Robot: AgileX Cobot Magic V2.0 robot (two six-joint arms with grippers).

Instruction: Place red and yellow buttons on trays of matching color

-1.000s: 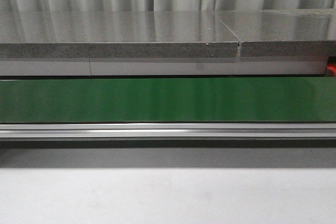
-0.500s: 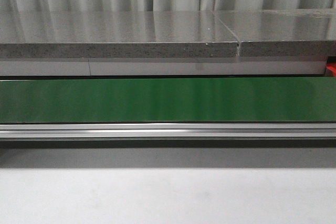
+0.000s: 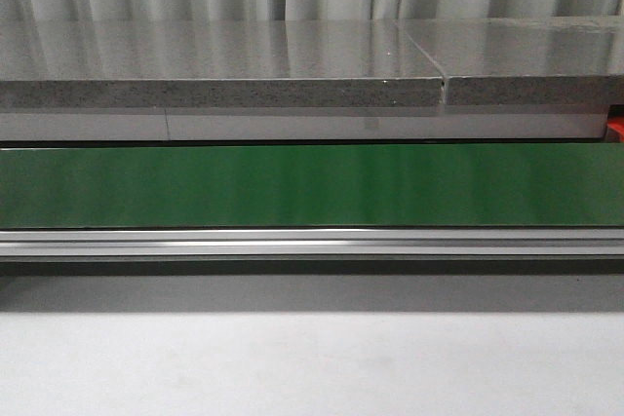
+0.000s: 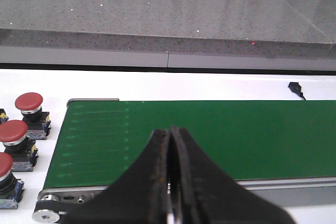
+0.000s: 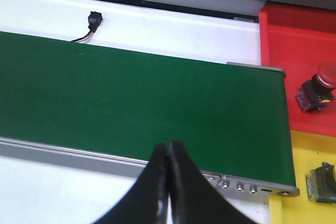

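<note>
The left gripper [image 4: 169, 177] is clenched on nothing, poised over the green conveyor belt [image 4: 210, 135]. Three red buttons [image 4: 28, 109] stand in a row off the belt's end, well to one side of its fingertips.

The right gripper [image 5: 167, 179] is likewise clenched and empty. Beyond the belt end beside it, one red button [image 5: 317, 92] lies on the red tray [image 5: 294, 40]; a yellow tray [image 5: 299, 156] adjoins, holding a partly visible item.

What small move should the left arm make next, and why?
Probably open the left end effector and swing toward the red buttons beside the belt's end: its fingers are pressed together holding nothing, and the green belt carries nothing to pick.
</note>
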